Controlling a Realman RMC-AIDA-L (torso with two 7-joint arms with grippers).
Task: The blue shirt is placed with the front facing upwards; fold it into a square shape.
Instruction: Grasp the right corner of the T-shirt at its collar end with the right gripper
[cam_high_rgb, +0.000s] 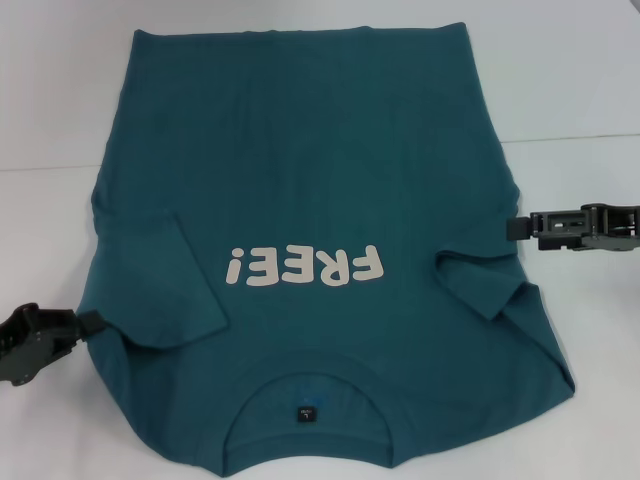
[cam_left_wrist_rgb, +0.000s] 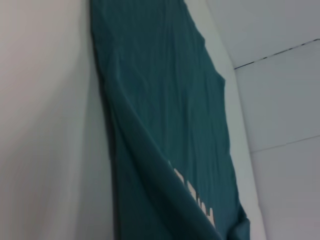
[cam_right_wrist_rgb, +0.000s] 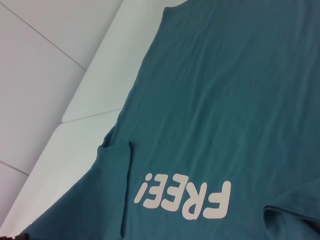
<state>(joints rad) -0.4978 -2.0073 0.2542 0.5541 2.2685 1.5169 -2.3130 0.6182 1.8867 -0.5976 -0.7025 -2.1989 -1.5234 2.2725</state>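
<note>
With both sleeves already folded in over the chest, blue shirt lying flat and face up on the white surface, collar and neck label at the near edge, hem at the far edge. "FREE!" lettering between the two tucked sleeves. Left gripper low at the shirt's left edge, just beside the folded left sleeve, almost fully closed, pinching the cloth at the edge. Right gripper at the shirt's right edge, level with the lettering, just above the folded right sleeve; opening not visible, nothing seen held.

Risks from here: uneven grabs, one side higher than the other relative to the lettering, giving a skewed fold. Sleeve flaps slipping back out if an edge gets dragged. Single-layer pinch leaving the lower layer behind. Wrinkles near the right sleeve bunching into a lumpy, non-square result.
</note>
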